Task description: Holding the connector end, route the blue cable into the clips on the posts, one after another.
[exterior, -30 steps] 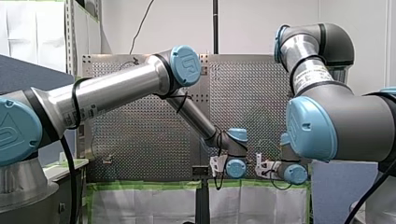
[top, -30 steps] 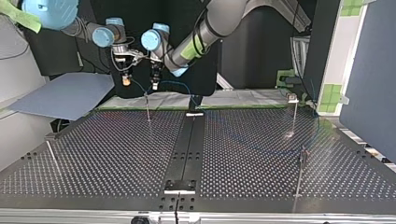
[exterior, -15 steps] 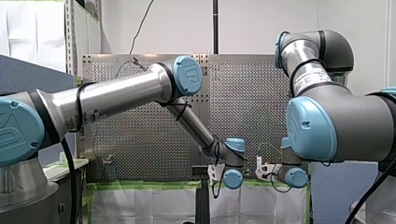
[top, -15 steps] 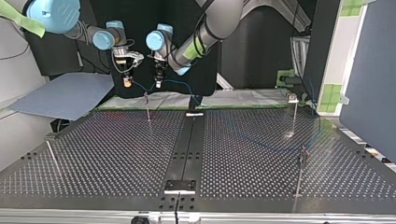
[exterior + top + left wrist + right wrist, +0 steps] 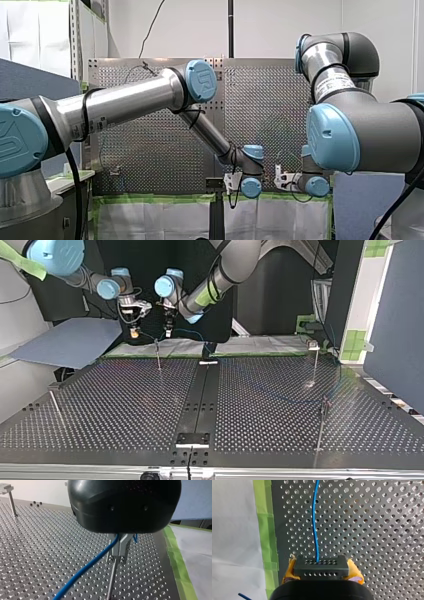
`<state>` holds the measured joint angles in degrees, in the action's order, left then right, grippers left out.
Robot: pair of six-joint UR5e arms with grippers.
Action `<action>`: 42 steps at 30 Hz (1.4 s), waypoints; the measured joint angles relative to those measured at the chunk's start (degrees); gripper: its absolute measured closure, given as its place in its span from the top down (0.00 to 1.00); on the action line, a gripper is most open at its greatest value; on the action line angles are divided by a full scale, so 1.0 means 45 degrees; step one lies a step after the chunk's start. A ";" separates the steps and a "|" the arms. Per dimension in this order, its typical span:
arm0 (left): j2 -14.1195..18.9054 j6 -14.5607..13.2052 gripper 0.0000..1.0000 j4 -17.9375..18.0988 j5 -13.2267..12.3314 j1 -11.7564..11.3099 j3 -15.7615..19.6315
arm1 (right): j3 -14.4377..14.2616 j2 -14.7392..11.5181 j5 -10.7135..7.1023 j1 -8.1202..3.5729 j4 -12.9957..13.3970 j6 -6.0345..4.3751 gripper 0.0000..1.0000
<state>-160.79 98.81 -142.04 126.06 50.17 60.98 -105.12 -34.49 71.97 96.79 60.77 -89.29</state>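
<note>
My right claw pinches a black plug between its yellow pads; the claw's own body hides the pads' roots. The blue cable leaves the plug's face and runs straight ahead over the holed table until the view cuts it off. Beside the claw a green tape strip marks the table's edge, with a white sheet past it.

My left claw has its metal fingers pressed together on the cable, which slants away beneath it. The claw's black body hides where the fingers begin. A thin post stands right under the fingertips, but its clip is hard to make out. To one side the table spreads wide, as far as another post. The taped edge lies near on the other side.

In the front view the wrists hide both claws.
</note>
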 joint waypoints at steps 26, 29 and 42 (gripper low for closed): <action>-0.0328 0.0088 0.00 -0.0078 -0.1084 -0.0563 -0.0792 | 0.1053 0.0035 -0.0205 -0.0589 -0.1085 -0.0213 0.00; -0.0330 0.0087 0.00 -0.0078 -0.1206 -0.0680 -0.0801 | 0.1214 0.0034 -0.0200 -0.0657 -0.1178 -0.0336 0.00; -0.0338 0.0132 0.00 -0.0065 -0.1659 -0.1030 -0.1064 | 0.1948 0.0041 -0.0118 -0.0847 -0.1961 -0.0518 0.00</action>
<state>-162.31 99.41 -142.33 118.60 45.54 56.19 -96.35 -34.30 71.44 92.98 51.95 -91.63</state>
